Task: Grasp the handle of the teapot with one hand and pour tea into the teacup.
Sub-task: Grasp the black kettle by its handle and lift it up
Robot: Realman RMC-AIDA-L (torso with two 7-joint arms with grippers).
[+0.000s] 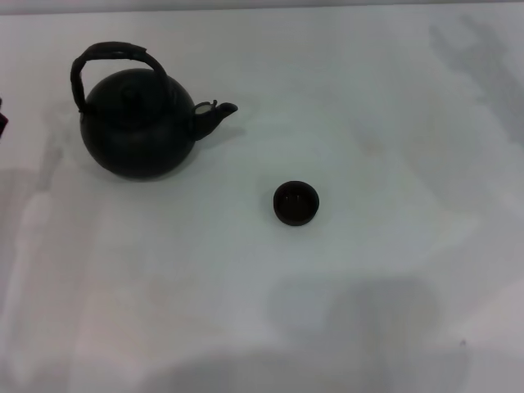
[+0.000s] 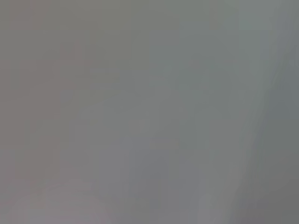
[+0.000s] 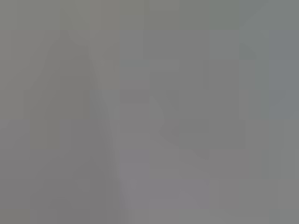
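The round matte black teapot (image 1: 137, 124) stands upright at the back left of the white table (image 1: 393, 164), its short spout (image 1: 216, 115) pointing right. Its dark arched handle (image 1: 110, 57) rises over the knobbed lid. The small dark teacup (image 1: 295, 203) sits near the middle, to the right of and nearer than the teapot, well apart from it. Neither gripper shows in the head view. Both wrist views show only a plain grey surface.
A small dark red thing (image 1: 2, 121) pokes in at the left edge, beside the teapot. Soft shadows lie across the table's near edge and far right corner.
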